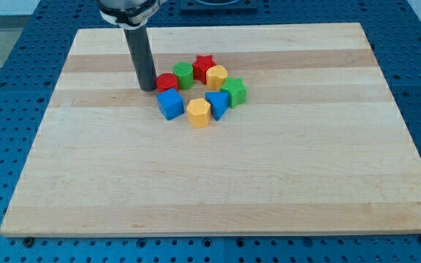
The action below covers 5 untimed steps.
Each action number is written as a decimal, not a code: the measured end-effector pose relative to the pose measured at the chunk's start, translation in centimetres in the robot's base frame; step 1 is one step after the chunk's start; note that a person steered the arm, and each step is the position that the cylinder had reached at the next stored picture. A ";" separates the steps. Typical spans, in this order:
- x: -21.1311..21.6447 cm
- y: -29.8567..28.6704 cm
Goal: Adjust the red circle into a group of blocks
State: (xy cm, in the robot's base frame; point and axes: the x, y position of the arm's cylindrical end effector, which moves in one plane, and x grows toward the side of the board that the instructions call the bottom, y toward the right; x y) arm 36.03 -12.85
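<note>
The red circle (167, 82) lies at the left end of a ring of blocks near the board's upper middle. My tip (148, 88) stands just to its left, touching or nearly touching it. Around the ring are a green circle (183, 74), a red star (204, 65), a yellow heart (216, 76), a green star (234, 92), a blue block (216, 104), a yellow hexagon (199, 112) and a blue cube (170, 104). The red circle touches the green circle and sits just above the blue cube.
The wooden board (218, 175) lies on a blue perforated table (6, 88). The rod's mount (126, 10) shows at the view's top, above the tip.
</note>
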 end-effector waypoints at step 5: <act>-3.3 -0.2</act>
State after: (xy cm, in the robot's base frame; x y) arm 32.75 -13.04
